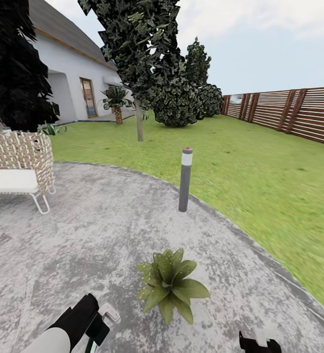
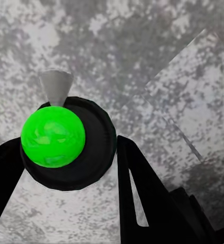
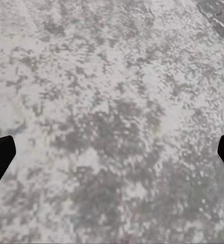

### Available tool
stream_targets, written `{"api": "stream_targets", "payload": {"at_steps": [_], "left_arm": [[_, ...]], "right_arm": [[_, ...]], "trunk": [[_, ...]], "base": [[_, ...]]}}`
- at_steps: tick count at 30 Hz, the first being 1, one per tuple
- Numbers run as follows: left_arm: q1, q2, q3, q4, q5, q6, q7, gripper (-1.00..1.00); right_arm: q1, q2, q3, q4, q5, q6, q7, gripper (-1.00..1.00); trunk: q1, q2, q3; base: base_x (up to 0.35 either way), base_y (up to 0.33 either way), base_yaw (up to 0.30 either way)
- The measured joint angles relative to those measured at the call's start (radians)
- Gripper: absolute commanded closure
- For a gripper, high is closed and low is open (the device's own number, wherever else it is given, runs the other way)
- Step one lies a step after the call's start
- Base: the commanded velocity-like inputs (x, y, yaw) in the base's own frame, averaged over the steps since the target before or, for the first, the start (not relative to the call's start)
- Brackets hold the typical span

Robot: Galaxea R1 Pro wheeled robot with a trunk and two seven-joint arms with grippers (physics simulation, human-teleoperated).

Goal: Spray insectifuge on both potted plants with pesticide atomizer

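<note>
1. Left claw (image 2: 71, 168): nearest element, seen at the lower left edge of the head view at the end of the white-and-black forearm. In the left wrist view its two dark fingers (image 2: 142, 203) stand on either side of the pesticide atomizer (image 2: 66, 142), closed against its round black body. The bright green cap faces the camera, and the pale conical nozzle points away from the wrist over the paving.

2. Pesticide atomizer, head view (image 1: 108, 314): only a dark green sliver shows just beneath the left claw, low over the paving.

3. Right claw (image 1: 260, 343): at the lower right edge of the head view. In the right wrist view its dark fingertips (image 3: 0, 157) sit at opposite margins, spread wide with nothing but paving between them.

4. Paving (image 1: 83, 235): round, grey and speckled, bordered by the lawn (image 1: 260, 176).

5. Potted plant (image 1: 170, 284): a low rosette of broad pointed leaves standing on the paving, ahead of the robot between the two claws. Pale specks of insectifuge (image 1: 174, 267) dot its leaves; coverage appears partial. Its pot is hidden by foliage.

6. Governing relation: the plant lies forward and to the right of the left claw, which is the nearer and carries the sprayer. By judgement, the nozzle axis must be swung rightward toward the rosette before spraying.

7. Bollard lamp (image 1: 185, 179): upright at the paving edge, beyond the plant.

8. Wicker chair (image 1: 19, 166), trees, house and slat fence (image 1: 289, 113): background.
</note>
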Motion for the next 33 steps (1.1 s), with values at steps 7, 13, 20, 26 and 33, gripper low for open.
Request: {"api": "stream_targets", "payload": {"at_steps": [7, 13, 20, 26, 33], "left_arm": [[0.0, -0.001, -0.001, 0.0, 0.0, 0.0, 0.0, 1.0], [0.0, -0.002, -0.001, 0.0, 0.0, -0.001, 0.0, 1.0], [-0.013, 0.0, -0.01, -0.002, -0.006, 0.011, -0.014, 1.0], [-0.02, -0.002, -0.014, -0.005, -0.153, 0.02, -0.2, 1.0], [-0.011, -0.001, -0.016, -0.001, -0.161, 0.02, -0.201, 1.0]], "right_arm": [[0.0, 0.002, 0.0, 0.0, -0.001, 0.0, 0.001, -1.0], [0.0, 0.004, 0.0, 0.0, -0.001, 0.0, 0.0, -1.0], [0.0, 0.007, 0.0, 0.002, -0.001, 0.0, 0.0, -1.0], [0.0, 0.005, 0.0, 0.0, -0.002, 0.0, 0.0, -1.0], [0.0, 0.007, 0.0, 0.002, -0.002, 0.0, -0.001, -1.0]], "trunk": [[0.0, 0.0, 0.0], [0.0, 0.0, 0.0], [0.0, 0.0, 0.0], [0.0, 0.0, 0.0], [0.0, 0.0, 0.0]], "base": [[0.146, -0.193, 0.0], [0.098, -0.253, 0.024], [-0.022, -0.094, 0.147], [0.0, 0.0, 0.001], [0.0, -0.005, 0.184]]}}
